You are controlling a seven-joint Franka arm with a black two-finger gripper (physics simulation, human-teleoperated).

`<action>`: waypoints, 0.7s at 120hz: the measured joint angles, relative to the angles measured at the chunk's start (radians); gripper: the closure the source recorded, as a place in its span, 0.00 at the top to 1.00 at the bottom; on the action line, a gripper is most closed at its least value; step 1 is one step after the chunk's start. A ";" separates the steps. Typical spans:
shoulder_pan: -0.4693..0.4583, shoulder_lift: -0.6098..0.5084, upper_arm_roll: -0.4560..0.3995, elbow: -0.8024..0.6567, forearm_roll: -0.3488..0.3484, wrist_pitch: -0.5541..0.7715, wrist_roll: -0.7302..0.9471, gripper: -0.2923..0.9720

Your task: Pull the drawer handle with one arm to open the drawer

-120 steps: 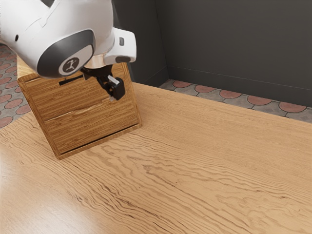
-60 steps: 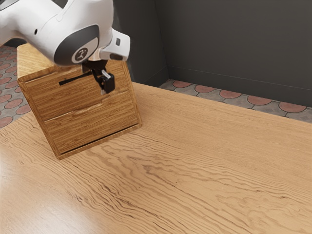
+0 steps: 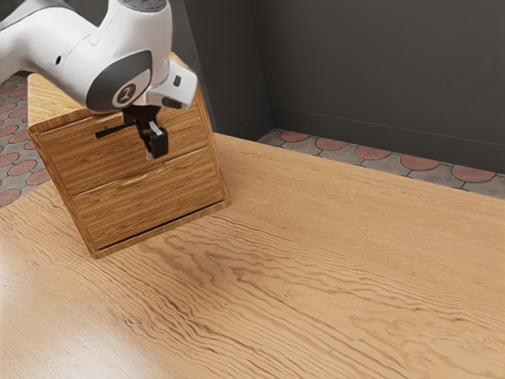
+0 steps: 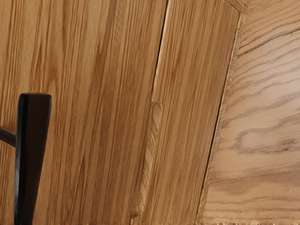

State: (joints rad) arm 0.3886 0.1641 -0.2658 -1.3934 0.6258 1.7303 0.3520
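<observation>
A small wooden cabinet (image 3: pixel 87 162) with two drawer fronts stands tilted on the table at the exterior view's left. The upper drawer (image 3: pixel 79 154) carries a thin black bar handle (image 3: pixel 114 129) and lies flush with the cabinet face. My black gripper (image 3: pixel 155 142) hangs in front of the upper drawer, right at the end of that handle nearer the exterior view's right. In the wrist view the black handle (image 4: pixel 31 159) stands close beside the hand, with the seam between the two drawers and a raised wooden ridge (image 4: pixel 147 164) further off.
The lower drawer (image 3: pixel 150 201) has a wooden ridge handle (image 3: pixel 180 158). The wooden table (image 3: pixel 331 268) stretches wide toward the exterior view's right. A dark wall (image 3: pixel 379 63) and a tiled floor (image 3: pixel 410 162) lie behind it.
My hand has moved toward the exterior view's left along the cabinet front, and a little upward, closing in on the black handle's end. The cabinet and drawers have not moved.
</observation>
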 joint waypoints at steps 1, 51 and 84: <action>0.000 0.000 0.000 0.000 0.000 0.000 0.002 0.77; 0.003 0.008 0.002 0.002 0.000 0.026 0.058 0.77; 0.037 0.035 0.001 0.008 -0.001 0.101 0.090 0.77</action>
State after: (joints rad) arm 0.4251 0.1992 -0.2651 -1.3859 0.6244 1.8314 0.4417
